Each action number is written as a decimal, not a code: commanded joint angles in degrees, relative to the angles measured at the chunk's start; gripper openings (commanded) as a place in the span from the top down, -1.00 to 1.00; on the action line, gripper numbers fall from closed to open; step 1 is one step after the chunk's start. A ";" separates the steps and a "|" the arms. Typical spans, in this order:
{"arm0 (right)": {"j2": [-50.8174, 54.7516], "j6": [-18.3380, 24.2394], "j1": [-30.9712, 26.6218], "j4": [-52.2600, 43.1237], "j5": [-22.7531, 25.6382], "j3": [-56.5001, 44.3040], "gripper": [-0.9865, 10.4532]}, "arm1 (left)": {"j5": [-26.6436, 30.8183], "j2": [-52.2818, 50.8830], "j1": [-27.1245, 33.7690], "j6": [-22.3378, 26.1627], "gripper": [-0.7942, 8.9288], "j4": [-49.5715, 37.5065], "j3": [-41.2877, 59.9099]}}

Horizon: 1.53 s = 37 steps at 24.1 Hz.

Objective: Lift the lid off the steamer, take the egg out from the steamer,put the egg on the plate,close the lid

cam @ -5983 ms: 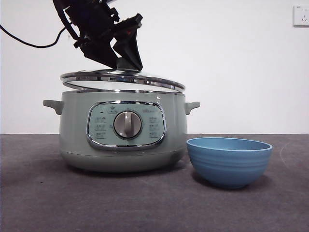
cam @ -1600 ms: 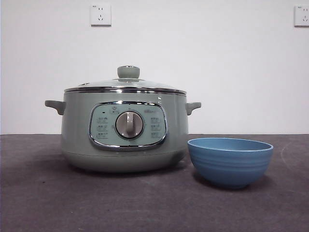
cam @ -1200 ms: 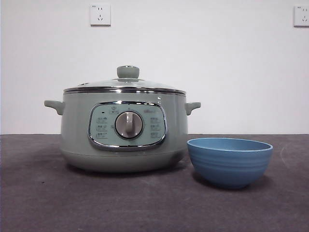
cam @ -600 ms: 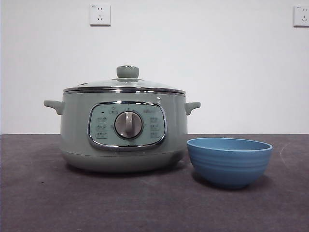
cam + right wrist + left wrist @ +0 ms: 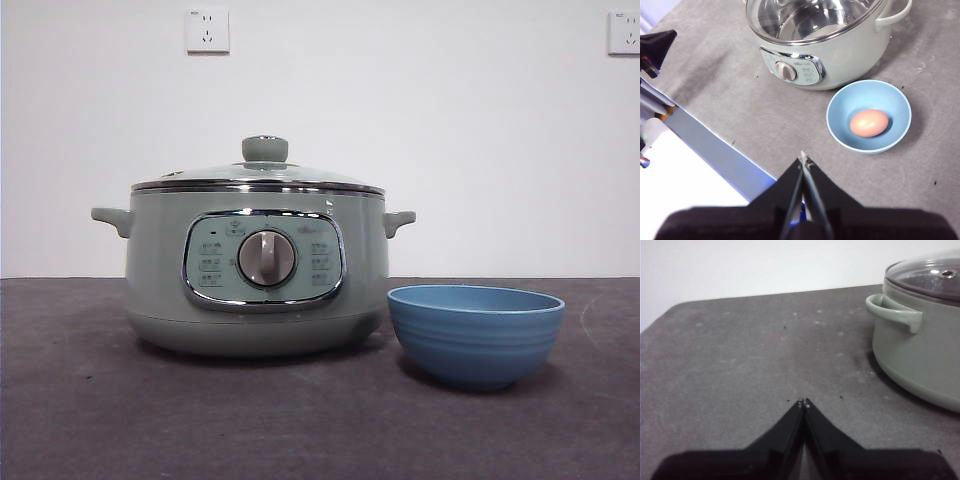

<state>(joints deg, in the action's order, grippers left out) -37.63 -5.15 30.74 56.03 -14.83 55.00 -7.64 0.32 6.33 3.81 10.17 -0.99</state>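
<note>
I find both arms drawn back from the work. The left pincer (image 5: 803,402) hangs low over bare worktop (image 5: 740,365), jaws pressed together and holding nothing; the steamer (image 5: 920,355) stands well apart from it, one side handle facing it. The right pincer (image 5: 803,157) sits high above the worktop's front edge, jaws likewise closed and empty.

The lid (image 5: 258,176) rests level on the steamer (image 5: 255,270), knob upright. The plate (image 5: 869,116) stands just beside the steamer and holds the egg (image 5: 869,123), which lies beyond the right pincer, clear of it.
</note>
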 commanded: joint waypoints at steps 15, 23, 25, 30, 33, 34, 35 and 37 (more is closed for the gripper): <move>0.22 0.20 0.15 -0.17 0.07 -0.31 0.83 | 0.04 -0.17 0.15 -2.23 0.84 -0.28 0.83; 12.39 4.20 -18.23 -22.95 4.35 -9.79 0.83 | 0.04 -0.17 0.15 -2.23 0.84 -0.28 0.83; 18.27 4.04 -23.41 -33.57 4.37 -19.91 0.83 | 0.04 -0.17 0.15 -2.23 0.84 -0.28 0.83; 28.02 2.58 -26.58 -49.59 4.52 -39.85 0.83 | 0.04 -0.17 0.15 -2.23 0.84 -0.28 0.83; 31.61 2.36 -26.58 -53.62 4.63 -46.84 0.83 | 0.04 -0.17 0.15 -2.23 0.84 -0.28 0.83; 32.52 1.95 -26.58 -54.23 4.66 -48.46 0.83 | 0.04 -0.17 0.15 -2.23 0.84 -0.28 0.83; 33.53 1.75 -26.58 -54.38 4.66 -49.94 0.83 | 0.04 -0.17 0.15 -2.23 0.84 -0.28 0.83; 34.95 1.55 -26.58 -54.29 4.68 -52.02 0.83 | 0.02 -0.17 0.15 -2.23 0.84 -0.28 0.83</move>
<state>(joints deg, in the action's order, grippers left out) -3.14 -2.66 4.19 2.90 -10.39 3.62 -7.64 0.27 6.33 1.87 10.13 -0.99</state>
